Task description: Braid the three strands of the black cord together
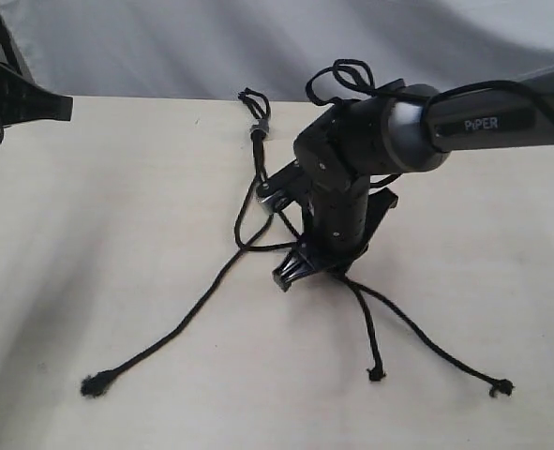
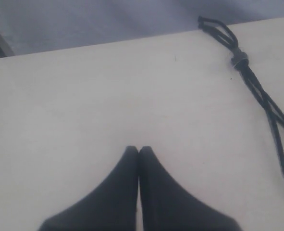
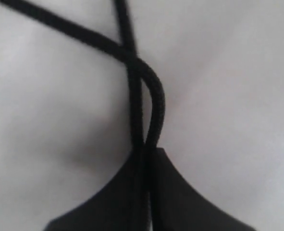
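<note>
Exterior view: a thin black woven cord (image 1: 258,132) lies on the pale worktop (image 1: 89,234), knot near the far edge, its three strands (image 1: 97,383) fanning nearward. The right gripper (image 1: 300,270) pinches crossed strands, likely to carry one over. The left gripper (image 2: 138,150) hangs closed and empty, aside, leaving room.

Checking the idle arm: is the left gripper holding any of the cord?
No, the left gripper is shut on nothing; the black cord lies apart from it.

The cord (image 1: 257,132) is black, the table (image 1: 117,234) pale cream, the arm (image 1: 351,178) black.
</note>
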Controlling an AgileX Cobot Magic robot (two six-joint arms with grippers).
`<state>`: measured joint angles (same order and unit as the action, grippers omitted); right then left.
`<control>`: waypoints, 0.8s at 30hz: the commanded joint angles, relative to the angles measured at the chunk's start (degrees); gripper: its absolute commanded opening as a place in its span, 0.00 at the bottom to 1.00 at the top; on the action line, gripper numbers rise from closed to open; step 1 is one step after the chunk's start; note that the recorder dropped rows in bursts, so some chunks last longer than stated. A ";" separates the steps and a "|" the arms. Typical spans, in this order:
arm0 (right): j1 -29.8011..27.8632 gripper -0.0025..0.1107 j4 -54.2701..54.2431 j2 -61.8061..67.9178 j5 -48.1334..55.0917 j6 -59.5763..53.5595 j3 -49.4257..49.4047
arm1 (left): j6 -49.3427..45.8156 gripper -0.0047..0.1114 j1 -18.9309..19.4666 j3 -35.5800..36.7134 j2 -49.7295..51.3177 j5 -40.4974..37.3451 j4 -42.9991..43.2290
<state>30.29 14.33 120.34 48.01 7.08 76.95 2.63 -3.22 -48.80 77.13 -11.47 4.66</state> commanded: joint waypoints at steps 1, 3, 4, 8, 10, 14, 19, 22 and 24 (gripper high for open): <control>4.82 0.04 -14.33 -0.29 7.24 -10.27 -0.40 | 0.41 0.04 0.18 0.38 -0.42 -0.02 -0.57; 7.47 0.04 -18.34 -1.77 8.40 -14.10 -0.11 | 0.41 0.04 0.18 0.38 -0.42 -0.02 -0.57; 8.45 0.04 -18.89 -2.60 8.52 -15.33 0.30 | 0.41 0.04 0.18 0.38 -0.42 -0.15 -0.57; 10.46 0.04 -14.33 -6.83 6.91 -16.15 2.56 | 0.41 0.04 0.18 0.38 -0.42 -0.31 -0.57; 9.78 0.04 -9.40 -8.39 6.51 -15.93 3.38 | 0.41 0.04 0.18 0.38 -0.42 -0.44 -0.57; 6.89 0.04 -2.35 -9.48 6.73 -15.93 4.83 | 0.41 0.04 0.18 0.38 -0.42 -0.44 -0.57; 1.26 0.04 0.95 -9.34 6.80 -15.29 4.98 | 0.41 0.04 0.18 0.38 -0.42 -0.44 -0.57; -1.72 0.04 0.74 -8.80 5.18 -13.86 4.98 | 0.41 0.04 0.18 0.38 -0.42 -0.44 -0.57; -3.08 0.04 0.74 -7.72 4.75 -13.35 4.98 | 0.41 0.04 0.18 0.38 -0.42 -0.44 -0.57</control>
<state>28.97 14.62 111.75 53.84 -7.20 81.58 2.63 -3.22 -48.80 77.13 -11.69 4.66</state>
